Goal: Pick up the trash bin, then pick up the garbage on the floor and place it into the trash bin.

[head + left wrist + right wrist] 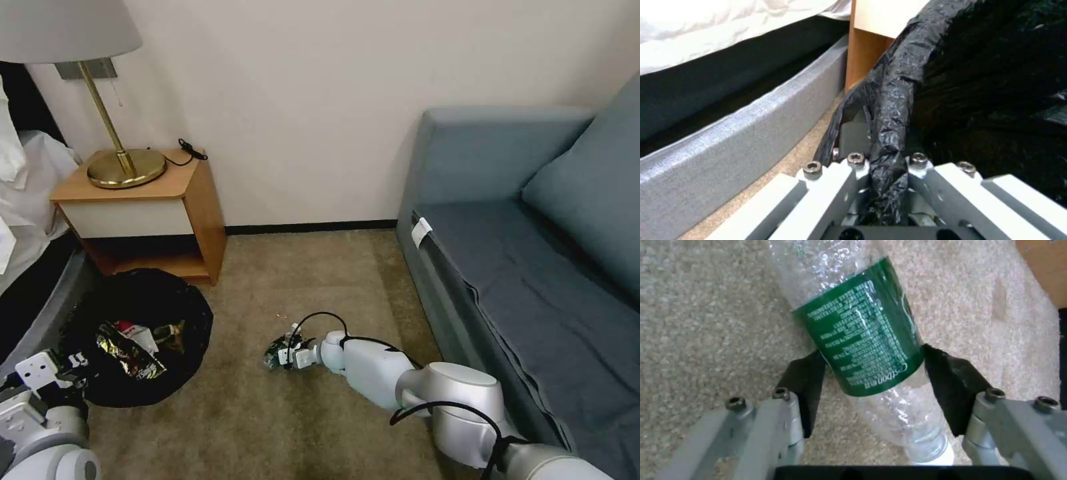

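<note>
Reaching low over the carpet [300, 413], the right gripper [288, 355] has its two black pads on either side of the bottle [862, 340]; in the right wrist view the pads [804, 386] stand at the green label on both flanks, and the gripper is still closing about the bottle's middle, about half open and not yet shut on it; the clear crinkled body runs away from the gripper across the carpet, and the white cap end lies back between the finger bases; in the head view the bottle [275, 351] shows as a small greenish bundle at the gripper tip, on the floor between the trash bin [137, 333] and the sofa [533, 280]; whether it is lifted off the carpet or still resting on it, I cannot tell.

The left gripper [882, 166] is clamped on the rim of the trash bin; in the left wrist view a fold of the black bag [893, 110] is pinched tightly between its fingers, with the dark inside of the bin beyond; in the head view the left gripper [63, 370] sits at the near-left edge of the bin, beside the bed frame [729, 143]; the bin stands in front of the nightstand [153, 207], which carries a brass lamp [123, 163]; inside the bin lie a shiny snack wrapper [127, 353] and a red-and-white carton [133, 330], close together on the black bag; the bottle and the bin are well apart.
</note>
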Controlling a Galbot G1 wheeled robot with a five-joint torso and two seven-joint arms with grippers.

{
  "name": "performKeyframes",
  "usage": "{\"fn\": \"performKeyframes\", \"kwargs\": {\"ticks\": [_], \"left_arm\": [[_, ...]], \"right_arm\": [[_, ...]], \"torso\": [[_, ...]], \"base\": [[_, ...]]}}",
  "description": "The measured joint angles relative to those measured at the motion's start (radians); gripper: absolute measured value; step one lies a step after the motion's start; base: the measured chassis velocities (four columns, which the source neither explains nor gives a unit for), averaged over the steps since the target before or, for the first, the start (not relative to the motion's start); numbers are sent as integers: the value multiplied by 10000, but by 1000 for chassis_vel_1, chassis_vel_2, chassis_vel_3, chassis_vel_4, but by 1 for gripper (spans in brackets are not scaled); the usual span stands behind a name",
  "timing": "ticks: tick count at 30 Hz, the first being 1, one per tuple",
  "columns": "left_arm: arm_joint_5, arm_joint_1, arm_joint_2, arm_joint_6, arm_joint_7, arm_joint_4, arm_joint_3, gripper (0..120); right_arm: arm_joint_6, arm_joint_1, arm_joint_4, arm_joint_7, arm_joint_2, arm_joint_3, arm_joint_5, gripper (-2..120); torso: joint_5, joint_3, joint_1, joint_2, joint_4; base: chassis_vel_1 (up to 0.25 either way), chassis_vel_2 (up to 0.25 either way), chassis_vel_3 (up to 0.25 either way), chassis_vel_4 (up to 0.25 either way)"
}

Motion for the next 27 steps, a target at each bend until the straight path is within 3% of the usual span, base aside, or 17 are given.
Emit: {"fn": "performKeyframes", "kwargs": {"ticks": [3, 9, 13, 19, 27], "left_arm": [[18, 3, 0, -35, 9, 27, 1, 2], [30, 7, 0, -82, 27, 52, 1, 2], [29, 19, 0, -94, 27, 57, -13, 2], [32, 18, 0, -169, 36, 108, -1, 2], [63, 7, 0, -203, 47, 157, 19, 2]], "right_arm": [[-48, -25, 19, 80, 0, -49, 93, 50], [-62, -53, 27, 55, 0, -104, 146, 70], [-36, -67, 20, -189, 1, -130, 93, 61], [4, -129, -6, -228, 1, -202, 115, 37], [109, -134, -80, -316, 0, -132, 90, 21]], "torso": [[0, 0, 0, 0, 0], [0, -1, 0, 0, 0], [1, 0, 0, 0, 1], [2, -2, 0, 1, -1], [1, -1, -1, 2, 0]], "base": [[0, 0, 0, 0], [0, 0, 0, 0], [0, 0, 0, 0], [0, 0, 0, 0], [0, 0, 0, 0]]}}
